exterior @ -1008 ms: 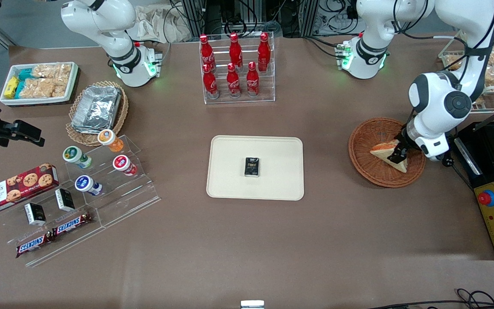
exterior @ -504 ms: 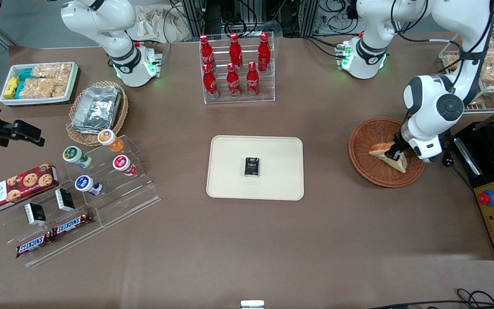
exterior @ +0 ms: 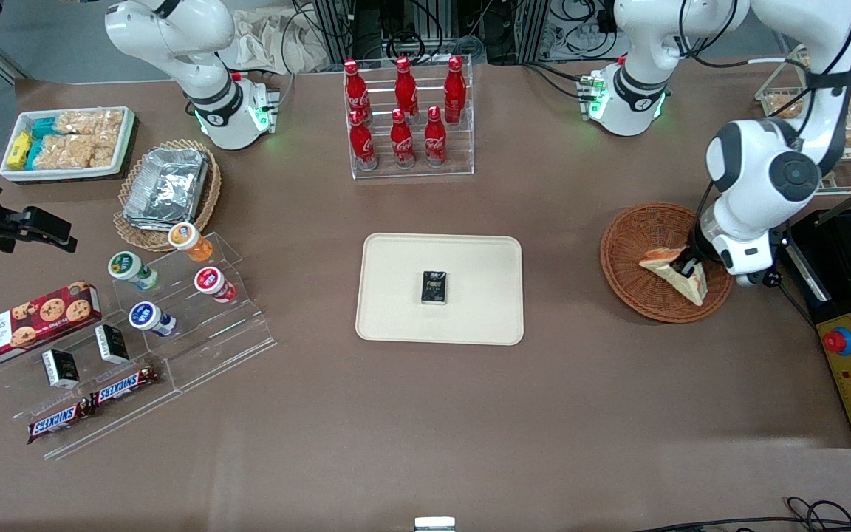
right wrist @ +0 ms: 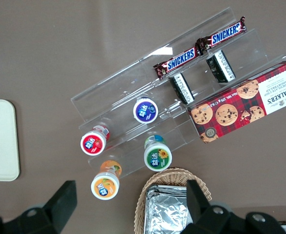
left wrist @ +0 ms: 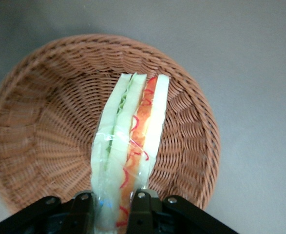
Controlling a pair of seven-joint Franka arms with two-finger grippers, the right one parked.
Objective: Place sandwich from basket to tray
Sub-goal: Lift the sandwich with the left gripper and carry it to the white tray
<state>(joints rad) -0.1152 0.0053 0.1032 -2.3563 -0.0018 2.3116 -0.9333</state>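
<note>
While I hold my gripper (exterior: 686, 267) over the round reddish-brown wicker basket (exterior: 629, 255) at the working arm's end of the table, its two black fingers (left wrist: 140, 201) are pinched on the sandwich (exterior: 673, 272), one pad on each bread face. The sandwich is a triangular wedge of white bread in clear wrap. In the wrist view its cut edge faces the camera, showing green and red-orange filling layers (left wrist: 133, 141) between pale slices, with the woven basket floor (left wrist: 50, 136) spread beneath it. In the front view the wedge hangs tilted, its point angling down toward the basket rim nearest the front camera. I cannot tell whether that point touches the wicker or hangs just above it.

The cream-beige rectangular tray (exterior: 396, 310) lies flat at the table's middle, well apart from the basket. A small black packet (exterior: 434, 287) rests on the tray near its centre.

Farther from the front camera than the tray, a clear rack holds red bottles (exterior: 400, 111). Toward the parked arm's end sit a lighter wicker basket with foil containers (exterior: 167, 185), a clear stepped stand with small round tubs (exterior: 167, 288), a cookie box (exterior: 26, 325), and chocolate bars (exterior: 93, 403).
</note>
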